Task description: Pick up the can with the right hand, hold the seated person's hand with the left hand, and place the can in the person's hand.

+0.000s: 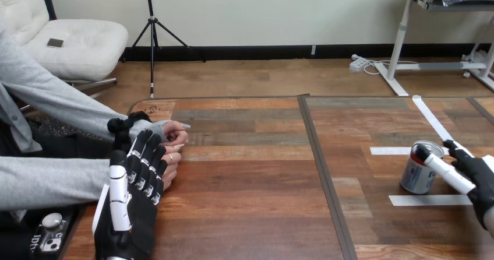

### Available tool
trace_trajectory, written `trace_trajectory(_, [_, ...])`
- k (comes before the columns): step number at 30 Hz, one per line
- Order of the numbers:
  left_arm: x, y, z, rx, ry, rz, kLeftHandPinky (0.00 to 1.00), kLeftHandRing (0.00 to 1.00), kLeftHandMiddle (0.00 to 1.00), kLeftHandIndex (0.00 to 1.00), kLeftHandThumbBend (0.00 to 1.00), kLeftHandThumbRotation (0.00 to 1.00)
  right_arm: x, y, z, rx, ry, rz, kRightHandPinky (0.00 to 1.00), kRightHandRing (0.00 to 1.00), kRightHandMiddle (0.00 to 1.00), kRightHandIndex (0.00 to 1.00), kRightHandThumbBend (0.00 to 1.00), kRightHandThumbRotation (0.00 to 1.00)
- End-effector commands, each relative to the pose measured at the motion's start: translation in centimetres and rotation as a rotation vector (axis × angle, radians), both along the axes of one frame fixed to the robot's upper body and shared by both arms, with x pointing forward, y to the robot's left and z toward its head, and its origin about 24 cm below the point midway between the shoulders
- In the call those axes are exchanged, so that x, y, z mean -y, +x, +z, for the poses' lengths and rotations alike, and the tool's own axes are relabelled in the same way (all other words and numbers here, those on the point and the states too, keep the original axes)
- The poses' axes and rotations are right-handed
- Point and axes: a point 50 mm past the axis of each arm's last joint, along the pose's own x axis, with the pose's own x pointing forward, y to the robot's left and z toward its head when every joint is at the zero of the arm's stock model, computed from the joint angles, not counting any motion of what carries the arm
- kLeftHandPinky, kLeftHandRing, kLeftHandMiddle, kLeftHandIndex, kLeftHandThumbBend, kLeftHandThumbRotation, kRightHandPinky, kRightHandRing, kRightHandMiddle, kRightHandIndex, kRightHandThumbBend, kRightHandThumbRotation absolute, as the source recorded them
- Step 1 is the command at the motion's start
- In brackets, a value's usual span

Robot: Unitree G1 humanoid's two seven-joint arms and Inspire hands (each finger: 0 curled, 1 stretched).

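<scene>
The wooden worktop (250, 184) is made of mixed brown planks, and a dark seam (323, 167) running from far to near splits it into a left and a right panel. On the right panel lie strips of white tape: one near strip (428, 200), one short strip (389, 151) farther off, and a slanted strip (431, 117) leading away toward the far left.

The can (416, 175) stands on the right panel between the near strip and the short strip, its top rim and silvery lid showing. The right hand (480, 175) comes in from the right edge. The straight white thumb (451, 175) lies against the can's upper right side, its tip reaching the rim, and the black fingers point to just beyond the rim on the far side. The can's base rests on the worktop.

On the left panel, near the left edge, the person's two hands rest close together. The left hand (125, 213) rises from the near edge with its black palm turned toward the viewer. It lies over the person's nearer hand (170, 175) and touches it; it is open, not closed on that hand. The person's farther hand (175, 134) sits just beyond, loosely curled, touching the nearer one. The can and the person's hands are well apart, with the seam between them.
</scene>
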Motion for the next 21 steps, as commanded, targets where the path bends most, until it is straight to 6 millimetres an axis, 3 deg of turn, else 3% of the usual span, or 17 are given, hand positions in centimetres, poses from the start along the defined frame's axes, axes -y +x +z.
trace_trajectory(1, [0.39, 1.60, 1.83, 0.088, 0.019, -0.028, 1.00, 0.98, 0.96, 0.95, 0.59, 1.00, -1.82, 2.93, 2.40, 0.097, 0.003, 0.073, 0.95, 1.00, 1.00, 0.99, 1.00, 0.77])
trace_trajectory(21, [0.34, 1.57, 1.79, 0.089, 0.024, -0.031, 1.00, 0.98, 0.96, 0.94, 0.61, 0.99, -2.66, 3.49, 2.53, 0.088, 0.009, 0.118, 0.93, 0.99, 1.00, 1.00, 1.00, 0.72])
